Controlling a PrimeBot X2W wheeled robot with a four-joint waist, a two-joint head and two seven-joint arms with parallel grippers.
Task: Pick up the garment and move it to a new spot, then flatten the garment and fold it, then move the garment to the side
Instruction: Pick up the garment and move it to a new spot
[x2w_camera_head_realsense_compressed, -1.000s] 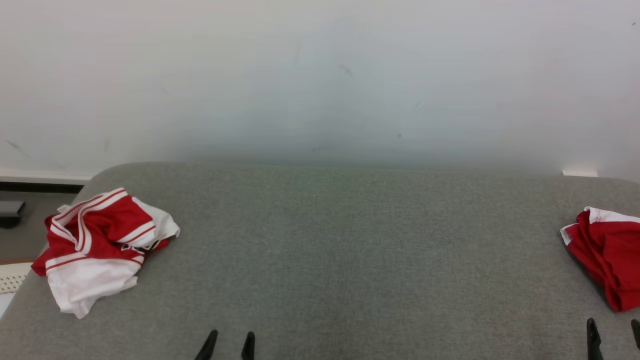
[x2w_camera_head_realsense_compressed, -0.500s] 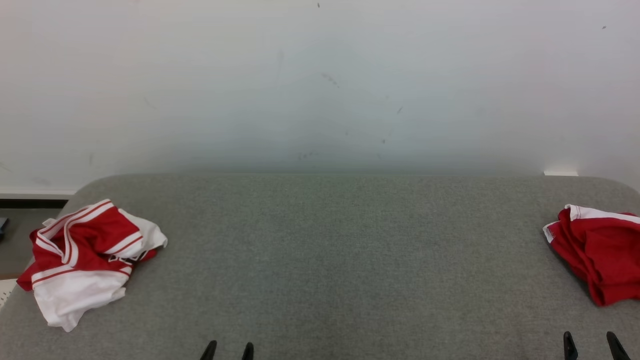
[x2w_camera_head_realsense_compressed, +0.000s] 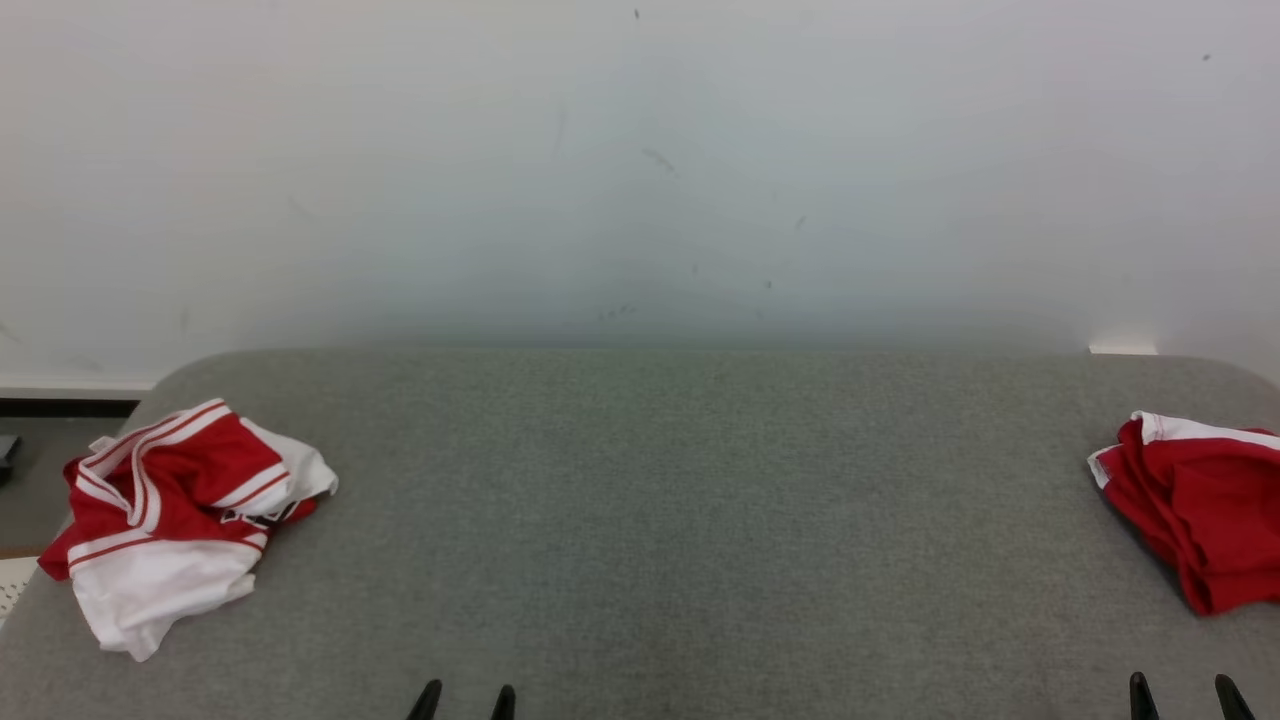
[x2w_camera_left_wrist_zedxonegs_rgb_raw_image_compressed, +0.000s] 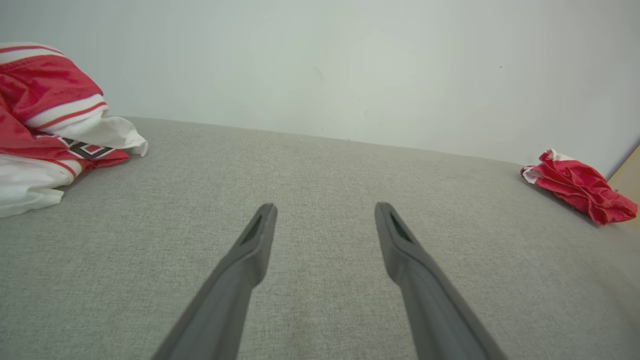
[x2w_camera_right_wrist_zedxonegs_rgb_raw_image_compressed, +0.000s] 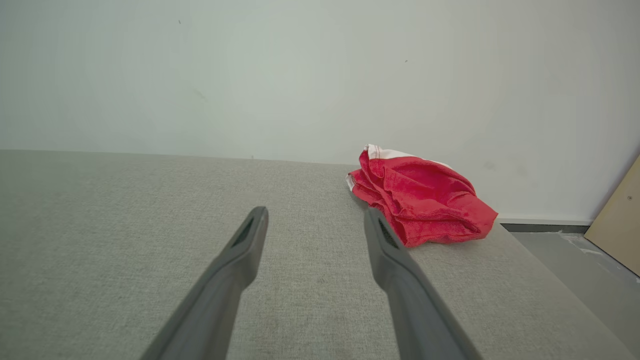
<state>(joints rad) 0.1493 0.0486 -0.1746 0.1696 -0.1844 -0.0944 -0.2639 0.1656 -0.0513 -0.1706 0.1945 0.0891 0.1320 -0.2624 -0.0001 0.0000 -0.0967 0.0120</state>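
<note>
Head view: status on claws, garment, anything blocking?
Left claw open, right claw open, both empty over grey surface. Red-and-white garment crumpled far left, untouched; red garment bunched far right. Nothing in the way.

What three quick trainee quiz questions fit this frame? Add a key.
1. True or false: the red-and-white garment lies crumpled near the left end of the table, clear of the left gripper.
2. The plain red garment lies: A) mid-table, B) near the table's right end, C) on the floor.
3. Fill in: the left gripper and the right gripper both stand ____, holding nothing.

Key: 1 true; 2 B; 3 open.
</note>
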